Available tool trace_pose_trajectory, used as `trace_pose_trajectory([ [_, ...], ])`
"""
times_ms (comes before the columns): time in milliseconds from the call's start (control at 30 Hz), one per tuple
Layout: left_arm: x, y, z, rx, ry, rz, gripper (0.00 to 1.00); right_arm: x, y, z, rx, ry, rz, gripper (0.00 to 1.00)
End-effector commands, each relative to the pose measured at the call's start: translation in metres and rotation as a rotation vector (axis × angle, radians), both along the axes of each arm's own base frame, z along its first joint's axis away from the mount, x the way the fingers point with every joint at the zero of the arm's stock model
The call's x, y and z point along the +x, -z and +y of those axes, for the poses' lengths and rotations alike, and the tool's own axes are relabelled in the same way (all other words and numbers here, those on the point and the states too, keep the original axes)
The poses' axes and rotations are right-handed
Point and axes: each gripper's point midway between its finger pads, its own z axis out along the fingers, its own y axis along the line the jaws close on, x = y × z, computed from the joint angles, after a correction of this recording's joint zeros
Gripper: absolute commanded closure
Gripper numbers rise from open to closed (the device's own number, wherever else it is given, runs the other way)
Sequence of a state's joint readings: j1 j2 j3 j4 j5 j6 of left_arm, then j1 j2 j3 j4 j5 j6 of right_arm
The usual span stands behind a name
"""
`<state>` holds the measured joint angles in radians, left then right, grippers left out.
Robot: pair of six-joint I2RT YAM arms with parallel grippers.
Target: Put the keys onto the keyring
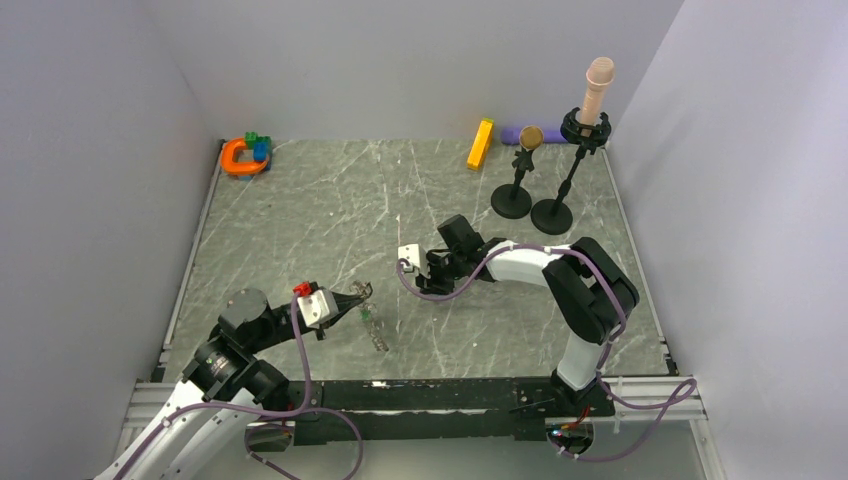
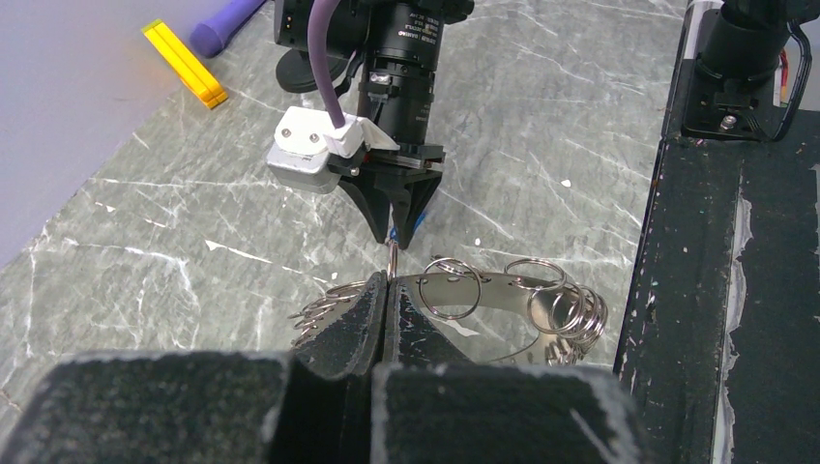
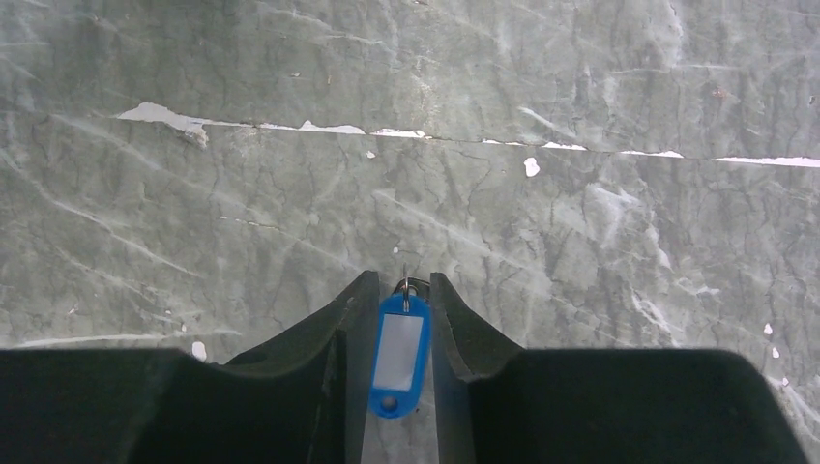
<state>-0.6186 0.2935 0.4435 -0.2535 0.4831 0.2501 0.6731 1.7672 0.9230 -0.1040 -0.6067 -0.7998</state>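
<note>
R gripper (image 3: 401,280) seems to pinch blue key (image 3: 400,353); L gripper (image 2: 385,290) is pressed together on keyring (image 2: 503,290) rim, near table (image 3: 580,145) front. Threading step; next needs fine aim, key onto keyring.

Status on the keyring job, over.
Left pincer shut on keyring. Right pincer part open on blue key, held well below the keyring. Small split rings crowd the keyring's edge.

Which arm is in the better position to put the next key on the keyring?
Right. The right pincer holds the blue key, its small loop well below the keyring. The left pincer is shut on the keyring, so it should only steady it.
</note>
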Motion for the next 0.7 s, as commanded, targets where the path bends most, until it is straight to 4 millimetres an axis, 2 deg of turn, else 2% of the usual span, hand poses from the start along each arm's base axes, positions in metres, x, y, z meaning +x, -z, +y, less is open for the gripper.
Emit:
trace_pose_trajectory([
  [0, -0.0019, -0.0365, -0.0012, -0.059, 0.017, -0.099, 1.00, 0.0075, -0.0189, 0.0117, 0.049, -0.013, -0.031, 0.71],
  [233, -0.0020, -0.0368, -0.0012, -0.060, 0.018, -0.099, 1.00, 0.0074, -0.0184, 0.0075, 0.041, -0.009, -0.030, 0.77],
  [667, -0.0022, -0.0360, -0.0018, -0.058, 0.021, -0.096, 1.00, 0.0092, -0.0185, 0.0027, 0.037, 0.000, -0.034, 0.78],
])
